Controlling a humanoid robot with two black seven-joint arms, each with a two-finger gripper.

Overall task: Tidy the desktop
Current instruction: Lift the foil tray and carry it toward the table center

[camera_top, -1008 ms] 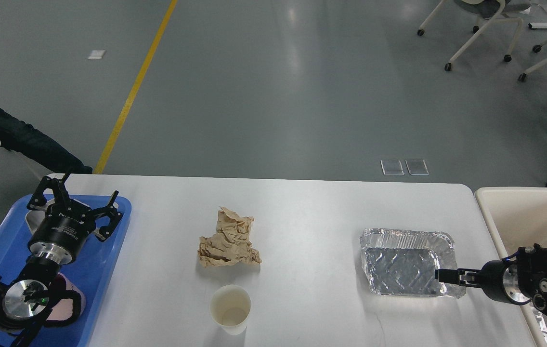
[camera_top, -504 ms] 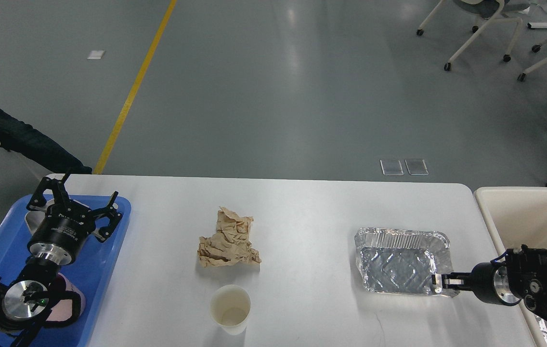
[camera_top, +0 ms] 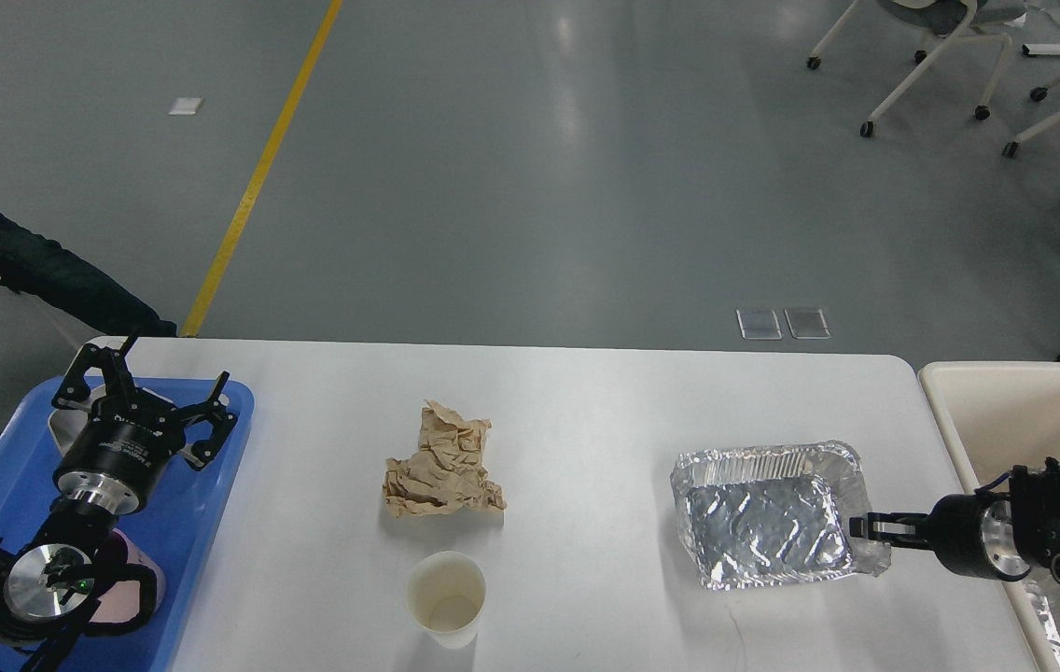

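The white desktop (camera_top: 586, 411) holds a crumpled brown paper (camera_top: 444, 462) in the middle and a white paper cup (camera_top: 446, 597) upright in front of it. A crinkled foil tray (camera_top: 759, 518) lies at the right, turned slightly askew. My right gripper (camera_top: 861, 527) comes in from the right and is shut on the foil tray's right rim. My left gripper (camera_top: 152, 392) is open and empty, hovering over the far end of the blue tray (camera_top: 213, 523) at the left.
A cream-coloured bin (camera_top: 1006, 411) stands just off the table's right edge. A pink bowl (camera_top: 133, 583) sits on the blue tray, partly hidden under my left arm. Chairs stand far off at the back right.
The foil tray has shifted a little to the left and turned, its right rim raised with my right gripper. My left arm has not moved.
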